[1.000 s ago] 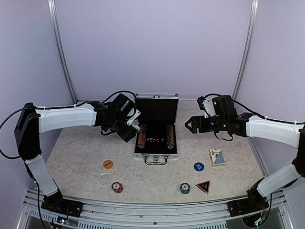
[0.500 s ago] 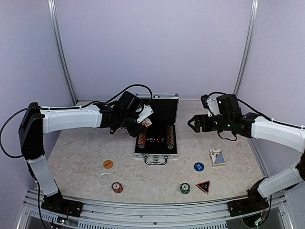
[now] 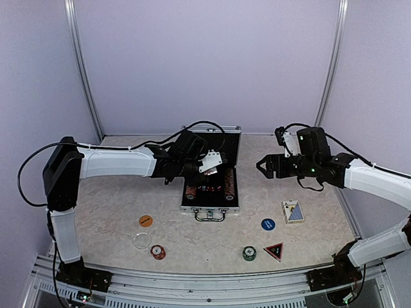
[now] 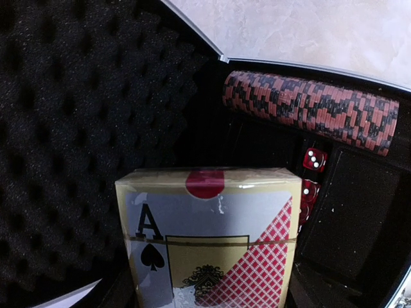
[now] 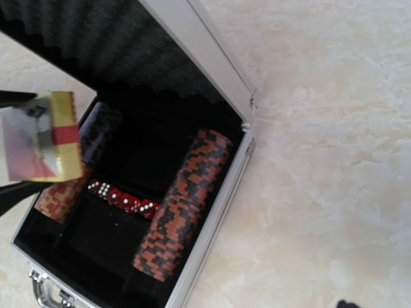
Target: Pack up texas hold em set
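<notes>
The silver case (image 3: 209,208) is laid open at centre, with two chip rows (image 5: 183,205) and red dice (image 5: 122,199) seated inside. The red deck (image 4: 209,240) is held above it, and the blue deck (image 3: 293,212) is seen lying flat to the right.

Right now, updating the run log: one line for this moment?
left gripper: holding red card deck over open case | right gripper: open, beside case
</notes>
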